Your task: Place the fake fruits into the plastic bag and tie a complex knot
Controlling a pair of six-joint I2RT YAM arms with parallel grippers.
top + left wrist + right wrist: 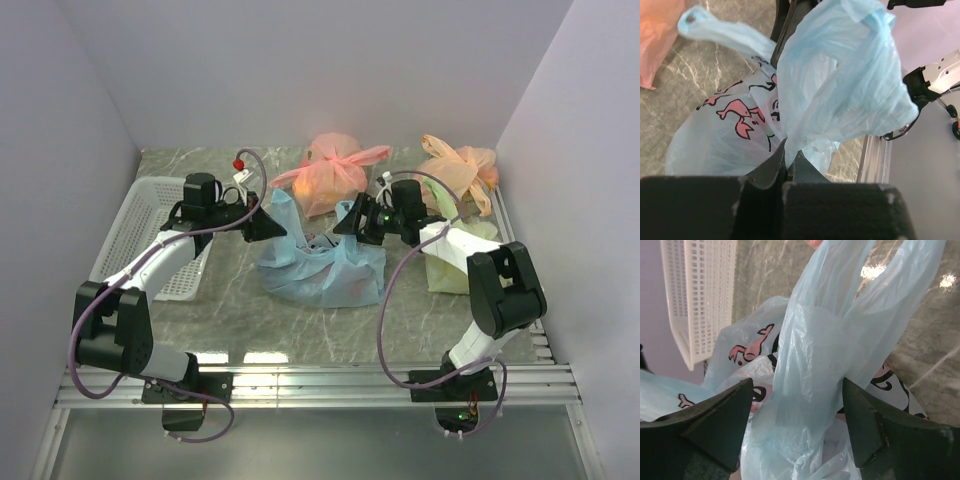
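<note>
Knotting step: left pincer clamped on one bag handle, right pincer apart around other; next close, cross.

The thin translucent light blue plastic bag carries a pink-and-black cartoon print. The stone-look surface is grey-green with pale veins. The latticed plastic basket is white. One knotted plastic bag is pink-orange, as is a second knotted bag. A third plastic bag is pale yellow-green.
</note>
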